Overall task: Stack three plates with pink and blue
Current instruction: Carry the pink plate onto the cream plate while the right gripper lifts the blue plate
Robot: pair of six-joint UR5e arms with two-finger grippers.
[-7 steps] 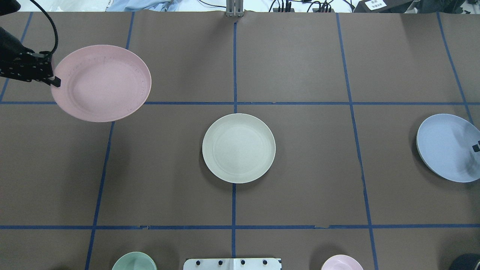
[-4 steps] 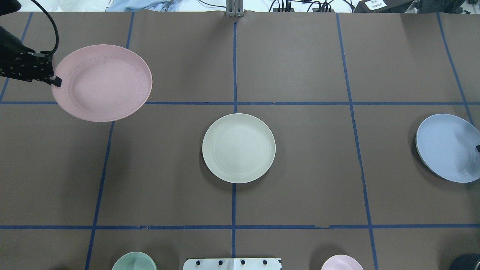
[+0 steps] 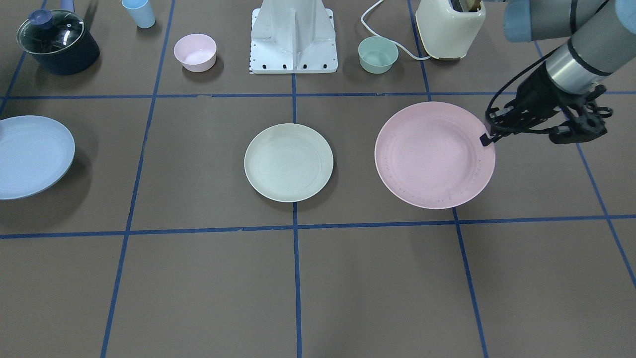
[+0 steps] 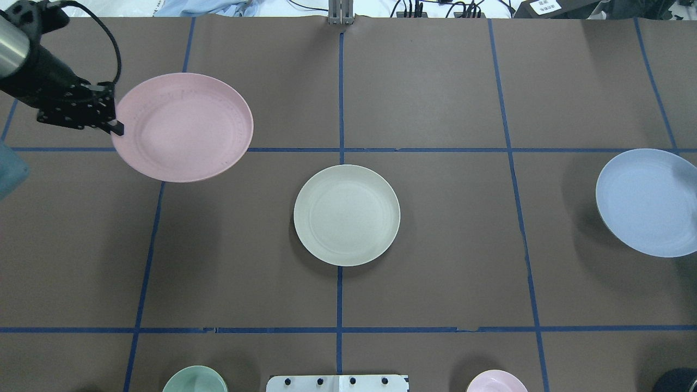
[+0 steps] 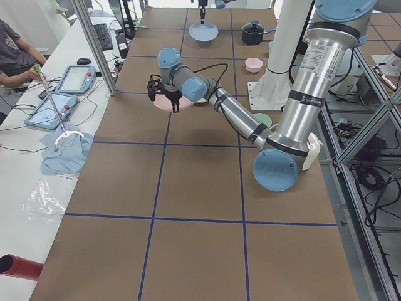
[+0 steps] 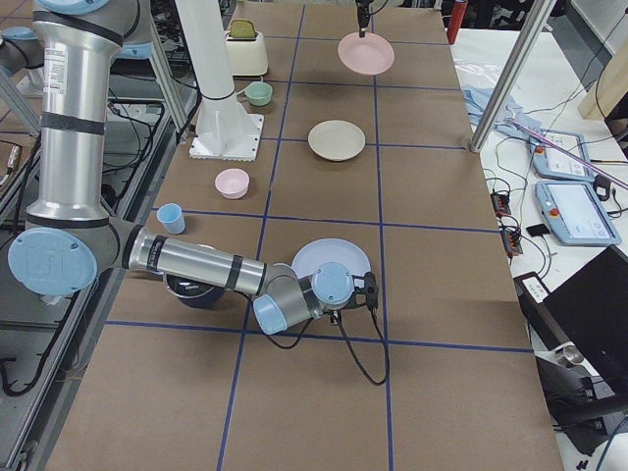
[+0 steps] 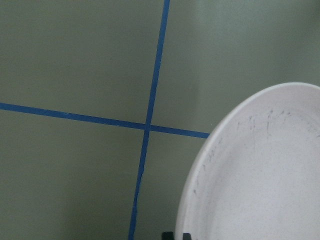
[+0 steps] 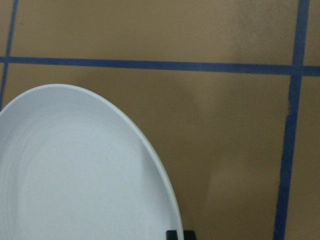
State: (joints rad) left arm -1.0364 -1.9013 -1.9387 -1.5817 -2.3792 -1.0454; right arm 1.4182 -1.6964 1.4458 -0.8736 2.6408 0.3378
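Observation:
The cream plate lies flat at the table's middle, also in the front view. My left gripper is shut on the left rim of the pink plate and holds it above the table, far left of the cream plate; both also show in the front view, the gripper beside the plate. The blue plate hangs above the table at the right edge. My right gripper is shut on its rim; the overhead view cuts the gripper off.
Along the robot's side stand a mint bowl, a small pink bowl, a blue cup, a lidded dark pot, a cream toaster and the white base mount.
My left gripper has carried the pink plate to the right, toward the middle. The blue plate has risen and shifted a little; the right fingertip has left the overhead view.

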